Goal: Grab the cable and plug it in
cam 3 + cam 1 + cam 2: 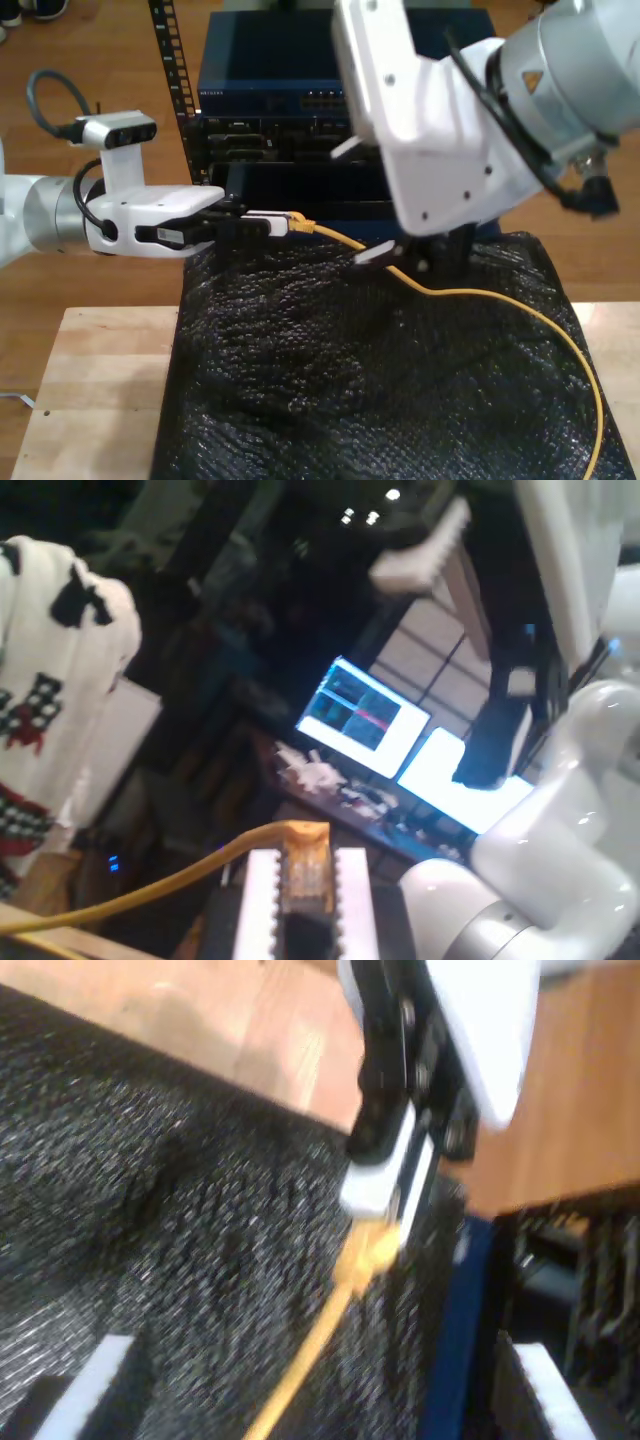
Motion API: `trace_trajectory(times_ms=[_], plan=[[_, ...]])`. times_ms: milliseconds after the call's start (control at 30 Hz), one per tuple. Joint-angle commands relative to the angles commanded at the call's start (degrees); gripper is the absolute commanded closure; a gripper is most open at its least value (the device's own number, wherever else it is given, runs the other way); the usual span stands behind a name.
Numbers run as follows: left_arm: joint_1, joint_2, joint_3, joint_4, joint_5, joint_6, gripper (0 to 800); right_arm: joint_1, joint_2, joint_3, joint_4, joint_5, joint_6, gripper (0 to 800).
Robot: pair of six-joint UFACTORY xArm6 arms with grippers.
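Observation:
The yellow-orange cable trails across the black mat and curves down toward the exterior view's right front. Its plug end is pinched between the white fingers of my first gripper. That gripper reaches in from the exterior view's left, level above the mat's far edge. In the second wrist view the same gripper holds the cable over the mat. My second gripper hangs above the cable's middle stretch. Its fingertips stand wide apart, open and empty.
A blue network switch with ports sits on top of dark rack gear behind the mat. The mat covers a wooden table. The second arm's bulky white body stands at the exterior view's upper right.

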Motion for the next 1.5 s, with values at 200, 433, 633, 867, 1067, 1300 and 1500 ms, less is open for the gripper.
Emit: trace_trajectory(times_ms=[200,433,633,867,1067,1300,1500], plan=[[0.35,2.46,-1.41,0.00,4.13,-0.35,797,2.55,-1.67,2.64,-0.09,-5.63,-1.67,22],[0.35,3.60,-1.67,-1.58,9.14,-0.97,795,3.60,-4.04,5.80,-0.09,-12.31,-2.20,19],[0.35,3.96,-1.76,-2.55,11.69,-0.97,794,8.18,-4.22,8.26,-0.09,-18.55,-5.10,14],[0.35,4.22,-1.76,-3.60,12.92,-2.02,794,10.37,-4.22,11.43,-0.09,-24.53,-5.71,14],[0.35,4.84,-1.76,-4.22,14.15,-2.73,794,10.46,-4.31,12.48,-0.09,-27.87,-5.54,89],[0.35,5.19,-1.76,-4.75,15.47,-2.81,794,10.46,-4.31,12.75,-0.09,-28.04,-5.45,252],[1.05,5.80,-1.76,-5.54,16.09,-2.81,794,10.46,-4.31,12.75,0.00,-28.13,-5.27,310]])
